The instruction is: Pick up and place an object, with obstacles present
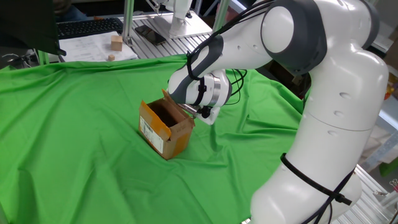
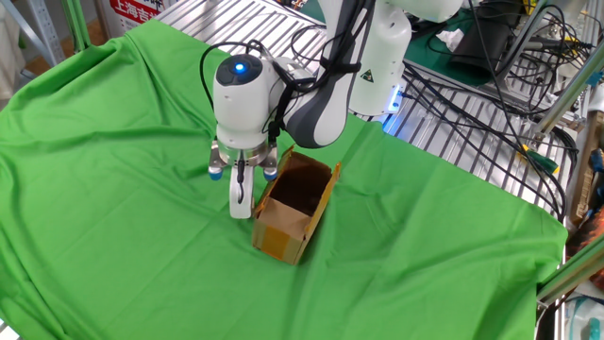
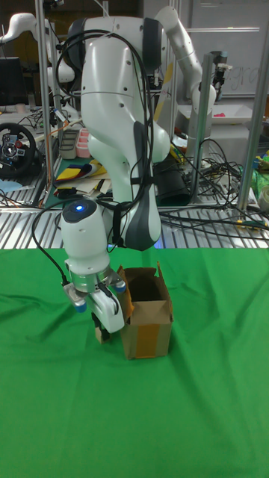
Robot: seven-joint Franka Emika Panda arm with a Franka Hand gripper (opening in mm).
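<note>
Showing box (image 1: 163,127) label, tool (image 2: 242,203) fingers elsewhere

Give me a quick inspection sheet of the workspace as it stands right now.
Surface: green cloth, wrinkled, covers the table.
Job's things: cardboard box open-topped, flaps upright; small cube on the cloth at the gripper's fingers.
Clutter: nothing seen on the cloth.
Grippers: gripper low on the cloth, close beside the box; open or shut cannot be told.
Cables: black cables lie on the metal bench behind the cloth.
Surroundings: wooden block and papers on a far desk.
</note>
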